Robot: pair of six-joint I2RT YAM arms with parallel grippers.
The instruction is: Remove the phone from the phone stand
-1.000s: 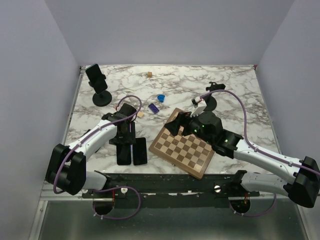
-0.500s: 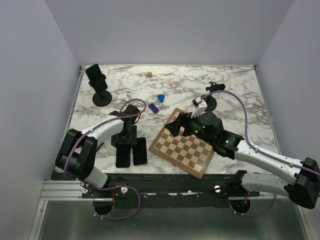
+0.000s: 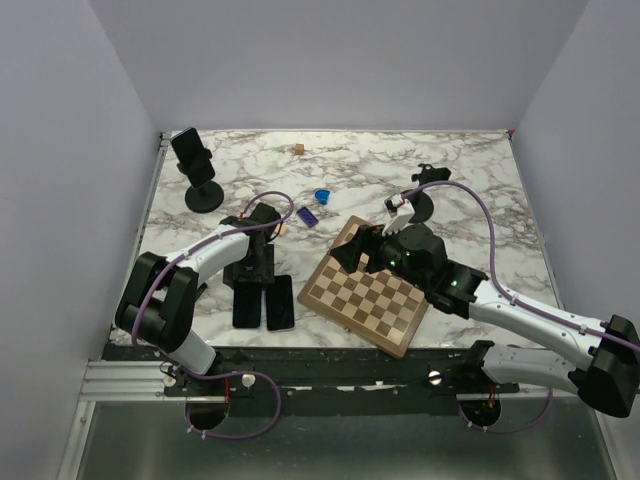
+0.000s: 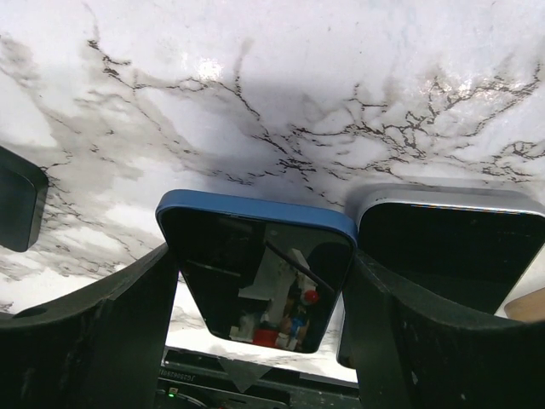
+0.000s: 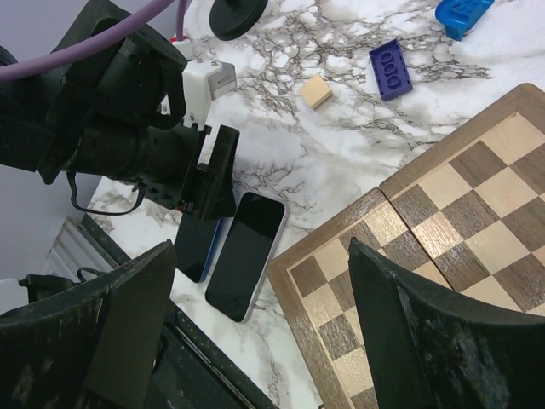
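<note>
A black phone (image 3: 186,148) stands on a black phone stand (image 3: 205,197) at the far left corner. Its base also shows in the right wrist view (image 5: 237,13). My left gripper (image 3: 250,272) is far from it, near the front edge. It is closed on the sides of a blue-edged phone (image 4: 255,273) lying flat on the marble; that phone also shows in the top view (image 3: 248,305). A silver-edged phone (image 4: 451,247) lies beside it (image 3: 281,302). My right gripper (image 3: 362,250) is open and empty over a chessboard (image 3: 368,297).
A second, empty black stand (image 3: 420,205) stands at the right. A blue piece (image 3: 322,196), a purple brick (image 3: 308,215), a tan cube (image 3: 283,228) and a wooden cube (image 3: 299,149) lie on the marble table (image 3: 450,170). A dark rounded object (image 4: 17,209) sits at the left wrist view's edge.
The left arm's elbow has swung in towards the table, while its gripper stays over the two flat phones. The right arm and the phone on the stand have not moved.
</note>
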